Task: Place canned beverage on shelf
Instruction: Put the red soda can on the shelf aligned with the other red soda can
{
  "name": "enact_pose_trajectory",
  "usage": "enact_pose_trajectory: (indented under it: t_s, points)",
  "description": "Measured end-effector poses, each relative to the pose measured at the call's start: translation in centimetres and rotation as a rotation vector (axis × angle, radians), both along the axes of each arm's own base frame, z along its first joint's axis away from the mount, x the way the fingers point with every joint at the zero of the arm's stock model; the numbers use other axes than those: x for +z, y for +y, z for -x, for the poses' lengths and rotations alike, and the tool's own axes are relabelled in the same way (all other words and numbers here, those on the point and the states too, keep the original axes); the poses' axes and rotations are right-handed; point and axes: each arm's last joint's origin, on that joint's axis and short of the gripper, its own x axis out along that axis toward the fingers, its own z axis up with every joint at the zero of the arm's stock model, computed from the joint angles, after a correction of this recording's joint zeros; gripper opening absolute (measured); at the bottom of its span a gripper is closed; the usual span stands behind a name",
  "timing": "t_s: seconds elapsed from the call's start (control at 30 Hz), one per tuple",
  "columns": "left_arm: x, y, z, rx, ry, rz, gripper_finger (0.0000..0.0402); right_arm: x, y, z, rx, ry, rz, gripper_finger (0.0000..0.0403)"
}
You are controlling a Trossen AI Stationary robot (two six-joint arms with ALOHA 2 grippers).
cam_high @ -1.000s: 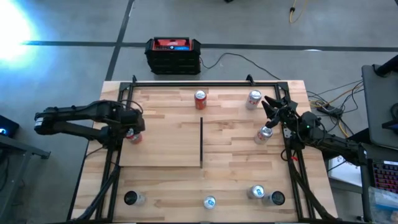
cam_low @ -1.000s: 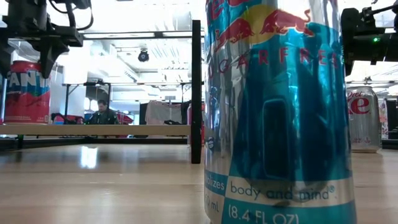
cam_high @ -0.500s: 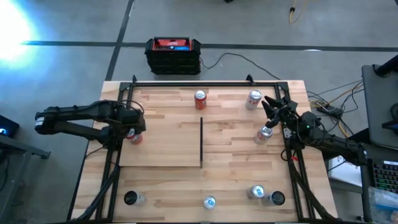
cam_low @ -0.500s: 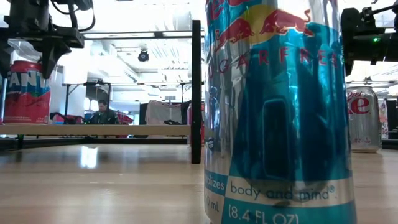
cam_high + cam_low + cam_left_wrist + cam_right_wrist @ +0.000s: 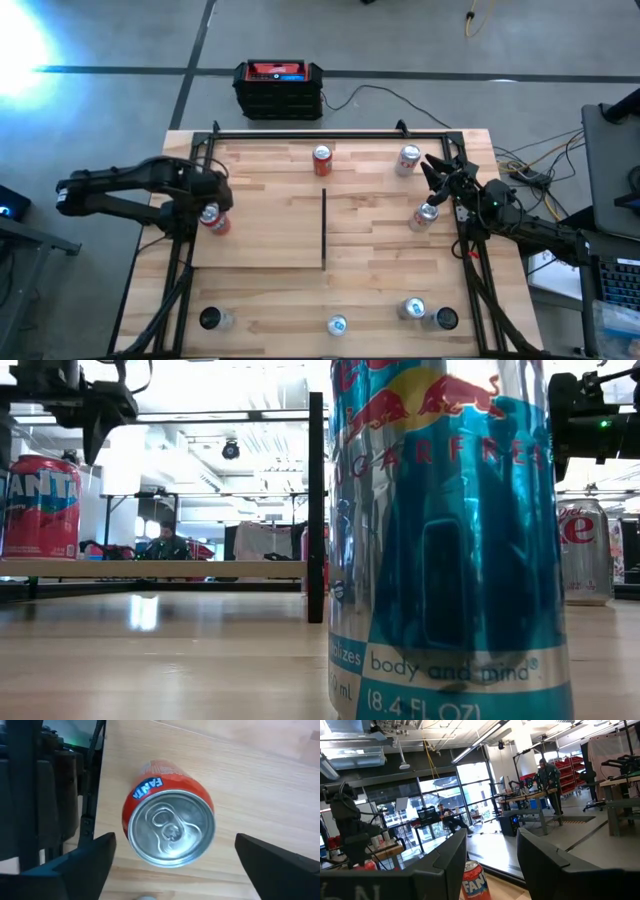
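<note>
On the shelf point(image 5: 262, 228), near its outer left edge, I see the red Fanta can point(image 5: 211, 217) standing upright, w/ my left gripper point(image 5: 172, 862) directly above it, jaws spread wide, clear of the can. Right gripper point(image 5: 440, 180) waits at the table's right side, fingers partly open. Step: release looks done. Next I'd lift straight up w/o clipping the rim.
</note>
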Motion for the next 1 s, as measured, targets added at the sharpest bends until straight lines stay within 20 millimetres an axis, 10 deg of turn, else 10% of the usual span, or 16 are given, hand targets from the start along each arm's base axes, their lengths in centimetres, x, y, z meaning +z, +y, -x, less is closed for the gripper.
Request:
enact_pose_trajectory:
  t_s: [0.43,1.0]
  points:
    - [4.9,0.6,-2.8,-0.002,-0.070,-0.116,0.0396,0.0,0.0,0.0,0.000,0.000,0.000,0.0157]
    - [5.9,6.0,-17.6,-0.448,0.101,-0.313,0.0339,0.0,0.0,0.0,0.000,0.000,0.000,0.0157]
